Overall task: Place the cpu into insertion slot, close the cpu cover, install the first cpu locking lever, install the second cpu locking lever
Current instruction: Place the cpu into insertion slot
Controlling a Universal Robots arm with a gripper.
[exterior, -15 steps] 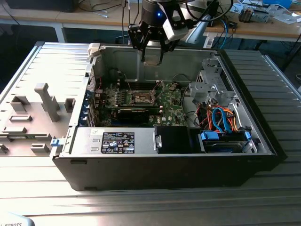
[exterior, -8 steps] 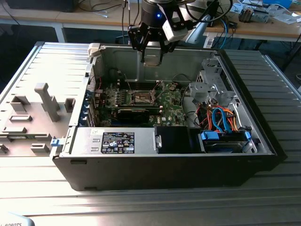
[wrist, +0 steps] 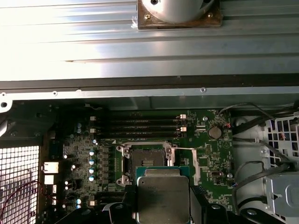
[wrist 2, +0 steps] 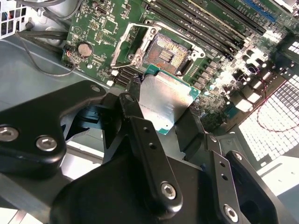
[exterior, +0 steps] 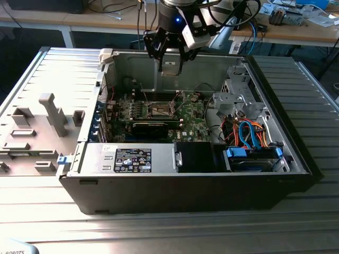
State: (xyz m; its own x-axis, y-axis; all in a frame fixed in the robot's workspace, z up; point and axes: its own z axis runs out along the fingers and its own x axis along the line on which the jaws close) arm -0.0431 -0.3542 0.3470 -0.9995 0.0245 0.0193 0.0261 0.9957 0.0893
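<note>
gripper [exterior: 170, 66]: jaws clamped on the cpu's opposite edges
cpu [wrist 2: 164, 101]: flat between them, raised
insertion slot [wrist: 148, 163]: open, uncovered

The hand [wrist 2: 161, 111] is matte black, its linked fingers [wrist 2: 145, 140] studded with silver screws [wrist 2: 168, 190] (blue wrist light [exterior: 177, 21]).

Setting: probably a robotics lab or electronics workshop. Evidence: open computer case [exterior: 185, 193], circuit board [exterior: 190, 114] exposed, on ribbed metal table [exterior: 159, 233]; robot arm [exterior: 177, 13] above, gripper [exterior: 170, 67] clasping cpu [wrist 2: 163, 102]; grey fixtures [exterior: 53, 114] at the exterior view's left; wooden benches [exterior: 53, 18] behind, strewn with cables [exterior: 119, 8].
</note>
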